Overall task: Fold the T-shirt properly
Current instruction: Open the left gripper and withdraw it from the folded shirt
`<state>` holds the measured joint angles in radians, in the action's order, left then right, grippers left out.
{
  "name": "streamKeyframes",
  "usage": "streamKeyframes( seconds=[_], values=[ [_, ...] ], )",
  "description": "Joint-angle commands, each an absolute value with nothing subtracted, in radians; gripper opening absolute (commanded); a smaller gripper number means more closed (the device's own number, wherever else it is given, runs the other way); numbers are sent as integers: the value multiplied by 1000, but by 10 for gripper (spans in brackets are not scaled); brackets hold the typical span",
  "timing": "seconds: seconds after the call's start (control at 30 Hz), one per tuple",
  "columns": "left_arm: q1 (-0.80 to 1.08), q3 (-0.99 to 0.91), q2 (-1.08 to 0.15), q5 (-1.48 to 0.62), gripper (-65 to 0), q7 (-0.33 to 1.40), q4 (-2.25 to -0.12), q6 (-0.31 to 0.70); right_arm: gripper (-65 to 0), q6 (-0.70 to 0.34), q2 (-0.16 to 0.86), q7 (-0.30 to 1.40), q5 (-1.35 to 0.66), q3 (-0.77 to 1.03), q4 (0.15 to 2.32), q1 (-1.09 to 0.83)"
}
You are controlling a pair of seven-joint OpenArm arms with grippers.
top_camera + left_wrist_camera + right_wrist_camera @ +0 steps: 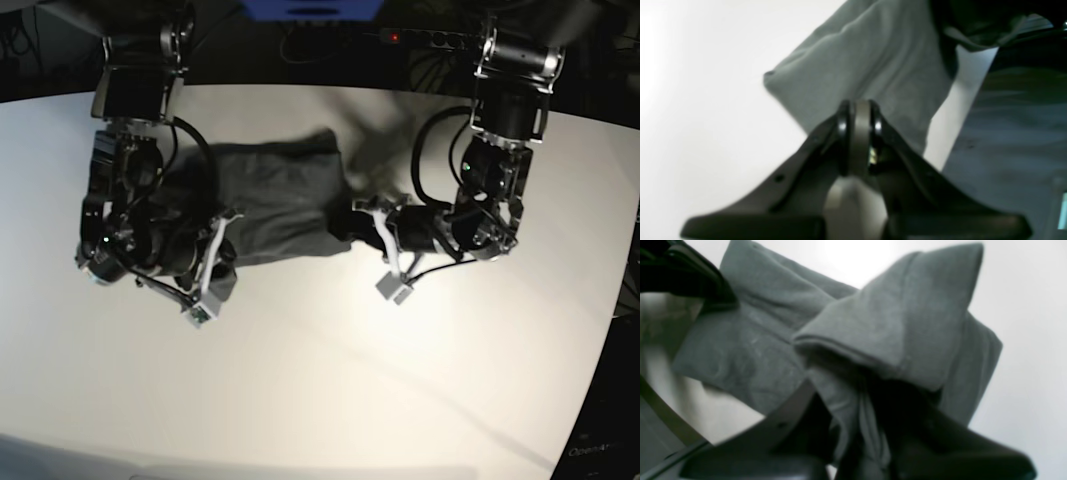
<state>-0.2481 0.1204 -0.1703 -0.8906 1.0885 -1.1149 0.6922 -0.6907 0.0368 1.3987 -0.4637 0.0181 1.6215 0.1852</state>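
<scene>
Base view shows the big white table (320, 400) first, with the dark grey soft cloth T-shirt (275, 205) lying across its far middle, bunched and partly folded, not spread flat. Two black robot arms reach down from the far side, one at each end of the shirt. The right arm, on the left of this view, has its right gripper (222, 262) at the near left end of the shirt, and the right wrist view shows that claw (860, 440) closed on a thick bunch of grey cloth, with a hemmed edge, maybe a sleeve, flopping over above it. The left arm, on the right of this view, has its left gripper (362, 222) at the right end of the shirt. In the left wrist view that claw (858, 133) is pressed shut with no cloth between its tips, and a loose corner of the shirt (867, 76) lies out past it on the table. I think the right claw holds one end so the shirt can be lifted or pulled straight and one side laid over the other. The fold looks only partly done, since the cloth is lumpy. A small white block (396, 288) sticks out near the left arm.
</scene>
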Motion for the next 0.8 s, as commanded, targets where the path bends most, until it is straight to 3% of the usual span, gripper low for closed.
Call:
streamKeyframes(
  seconds=[0.0, 0.17, 0.33, 0.77],
  values=[
    [-272, 117, -170, -937, -625, 1067, -1136, 698, -647, -698, 42, 1396, -481, 19, 1643, 206],
    [-265, 119, -179, -1069, -625, 1078, -1270, 698, -647, -698, 48, 1396, -481, 19, 1643, 211],
    [-243, 108, -282, -1190, -625, 1142, -1402, 698, -647, -698, 51, 1396, -481, 19, 1643, 213],
    [-77, -16, -479, -1204, -625, 1150, -1412, 698, -647, -698, 30, 1396, -479, -65, 1689, 229]
  ],
)
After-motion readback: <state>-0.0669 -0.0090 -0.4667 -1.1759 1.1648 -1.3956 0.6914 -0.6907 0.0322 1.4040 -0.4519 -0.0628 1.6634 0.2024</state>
